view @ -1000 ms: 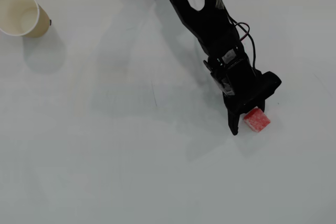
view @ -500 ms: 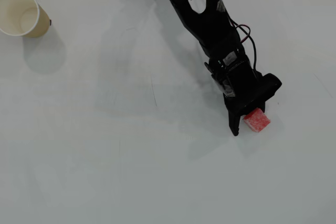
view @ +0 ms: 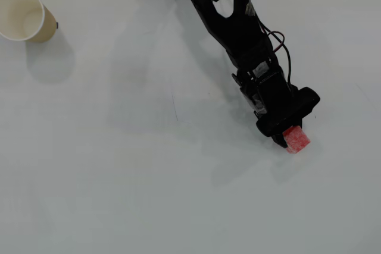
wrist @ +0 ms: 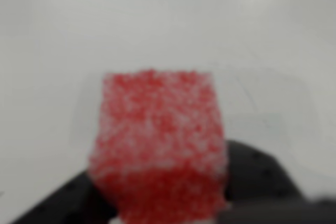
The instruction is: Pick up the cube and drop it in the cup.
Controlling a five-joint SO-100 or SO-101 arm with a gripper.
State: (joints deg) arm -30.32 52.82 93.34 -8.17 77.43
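The small red cube (view: 297, 139) with a whitish speckled face sits at the tip of my gripper (view: 290, 137) at the right of the white table in the overhead view. In the wrist view the cube (wrist: 157, 140) fills the middle, blurred and close, with a black finger (wrist: 257, 174) beside it on each side. The gripper (wrist: 157, 203) is shut on the cube. I cannot tell whether the cube touches the table. The beige paper cup (view: 27, 16) stands upright at the far upper left, far from the gripper, mouth open.
The black arm (view: 232, 22) reaches down from the top edge of the overhead view, with red and black wires along it. The plain white table (view: 149, 165) lies between the gripper and the cup.
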